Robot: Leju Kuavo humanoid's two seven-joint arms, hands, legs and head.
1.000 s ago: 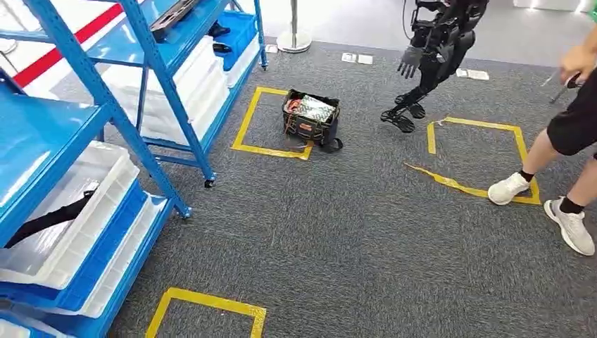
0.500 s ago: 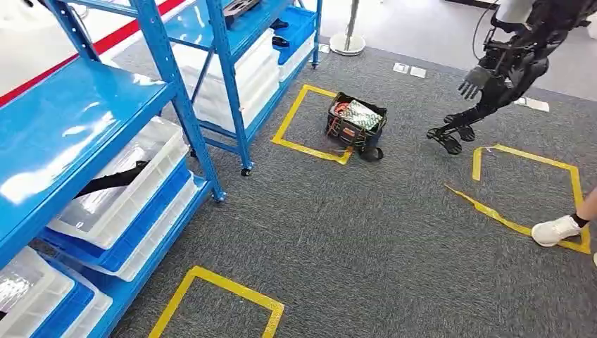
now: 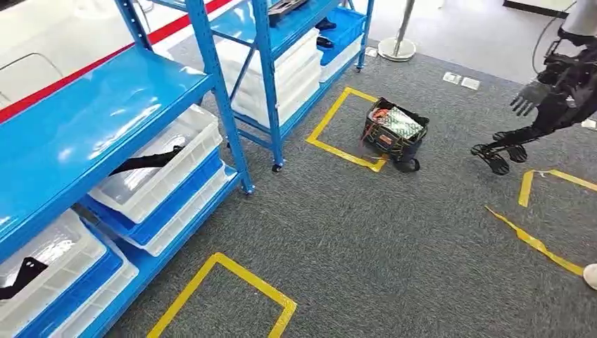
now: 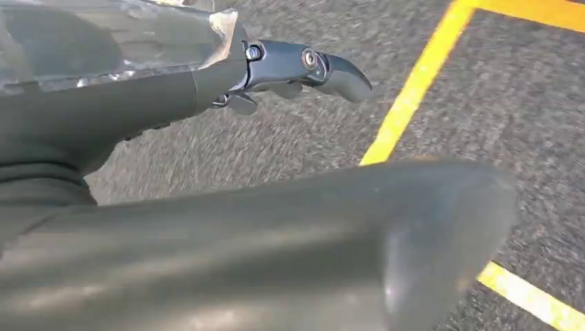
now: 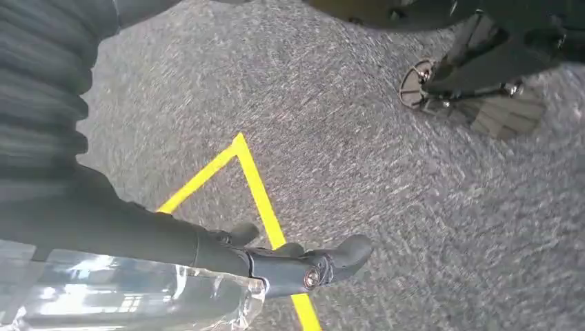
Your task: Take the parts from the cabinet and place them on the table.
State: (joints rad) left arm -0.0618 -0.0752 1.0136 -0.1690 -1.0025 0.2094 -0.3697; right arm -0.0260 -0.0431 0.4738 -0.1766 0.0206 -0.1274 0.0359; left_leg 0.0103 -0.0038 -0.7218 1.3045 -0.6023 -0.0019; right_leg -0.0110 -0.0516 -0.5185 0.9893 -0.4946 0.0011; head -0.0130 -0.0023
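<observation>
A blue shelving cabinet [image 3: 211,70] stands at the left in the head view, with white bins on its shelves. A long black part [image 3: 144,160] lies in one white bin [image 3: 165,172]. Another black part [image 3: 21,276] lies in a bin at the lower left, and a dark part [image 3: 285,7] rests on a far upper shelf. My left hand [image 4: 138,103] hangs over grey carpet, fingers [image 4: 331,65] extended and holding nothing. My right hand [image 5: 207,248] also hangs over the carpet, fingers [image 5: 338,256] extended, with nothing in it.
A black tool bag [image 3: 394,130] sits by a yellow tape square [image 3: 338,130] on the carpet. Another humanoid robot [image 3: 556,91] stands at the far right. A person's white shoe [image 3: 590,274] shows at the right edge. A second tape square [image 3: 225,296] lies near me.
The whole head view has shifted left as the camera turned toward the cabinet. More bins have come into view, and the person has slid almost out of frame.
</observation>
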